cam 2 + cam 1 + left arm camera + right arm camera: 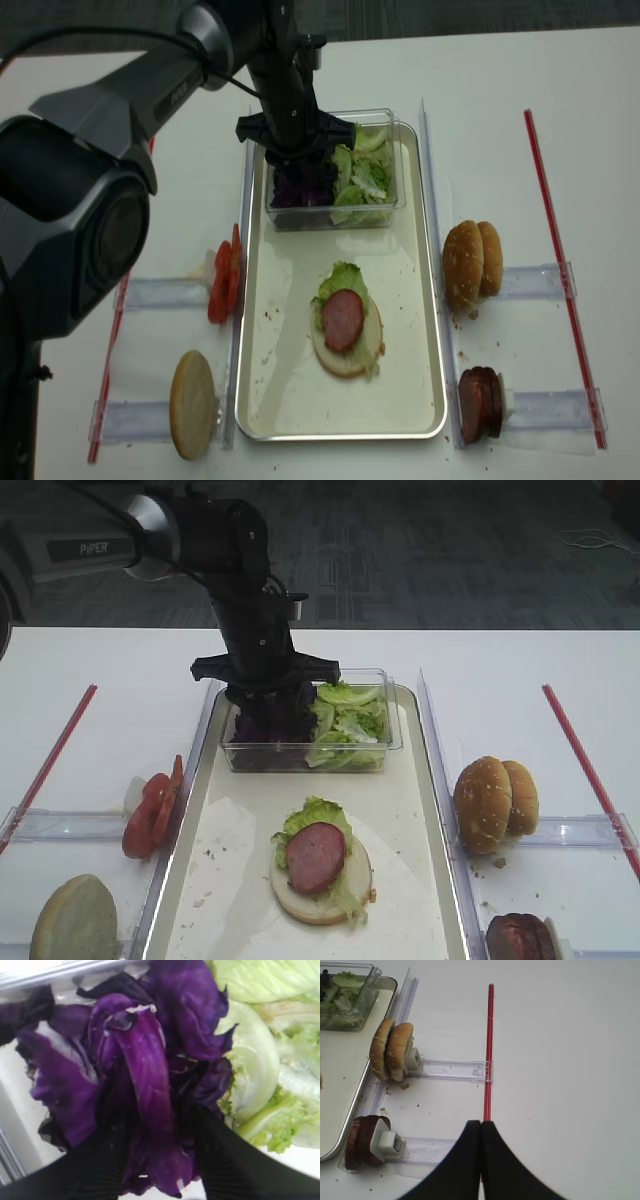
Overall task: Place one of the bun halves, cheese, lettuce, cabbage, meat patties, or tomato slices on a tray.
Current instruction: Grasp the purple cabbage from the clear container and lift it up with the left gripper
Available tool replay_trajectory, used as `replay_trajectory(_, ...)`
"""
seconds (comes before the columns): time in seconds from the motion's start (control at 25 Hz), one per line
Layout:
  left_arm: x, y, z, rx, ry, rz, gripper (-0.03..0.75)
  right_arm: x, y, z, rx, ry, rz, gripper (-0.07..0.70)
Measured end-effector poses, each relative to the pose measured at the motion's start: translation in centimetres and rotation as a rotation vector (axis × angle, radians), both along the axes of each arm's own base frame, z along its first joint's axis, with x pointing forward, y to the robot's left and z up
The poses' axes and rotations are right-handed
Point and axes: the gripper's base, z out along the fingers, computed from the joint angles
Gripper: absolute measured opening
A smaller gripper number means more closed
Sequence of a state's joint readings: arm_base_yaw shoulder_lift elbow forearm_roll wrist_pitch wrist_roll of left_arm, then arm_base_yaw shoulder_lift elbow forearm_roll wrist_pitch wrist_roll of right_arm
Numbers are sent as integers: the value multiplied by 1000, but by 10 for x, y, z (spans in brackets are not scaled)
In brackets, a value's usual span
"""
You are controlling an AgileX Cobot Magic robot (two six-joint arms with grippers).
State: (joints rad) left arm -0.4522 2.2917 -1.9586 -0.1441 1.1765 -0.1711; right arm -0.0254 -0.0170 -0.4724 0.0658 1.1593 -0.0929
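The cabbage (150, 1085) lies in the clear box (375, 750) at the far end of the tray (420, 880). The left tool (157, 1160) straddles one purple strip, fingers parted and not visibly pinching. Judged light, limp and tearable: grip mid-strip. The right tool (481, 1160) is clenched, empty.

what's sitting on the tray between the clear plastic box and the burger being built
Nothing whole: between the clear plastic box and the bun bottom with lettuce and patty, the cream-white tray shows bare surface with a few crumbs, seen in both high views.
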Motion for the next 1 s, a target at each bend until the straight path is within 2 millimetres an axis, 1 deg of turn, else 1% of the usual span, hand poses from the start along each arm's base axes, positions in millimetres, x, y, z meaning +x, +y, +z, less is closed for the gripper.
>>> replay_trajectory(0.08,0,-1,-1,1,0,-8,288,0,0,0,0,0,0,24)
replay_trajectory(0.2,0,-1,-1,1,-2,-11,248,0,0,0,-2,0,1,24)
replay_trajectory(0.52,-1,-1,-2,6,7,-17,57,0,0,0,-3,0,2,24)
replay_trajectory(0.72,-1,-1,-1,10,17,-23,49,0,0,0,-3,0,2,24)
replay_trajectory(0.88,1,-1,4,7,11,-25,48,0,0,0,-3,0,2,24)
replay_trajectory(1.0,3,-3,11,-4,-12,-27,48,0,0,0,-3,0,2,24)
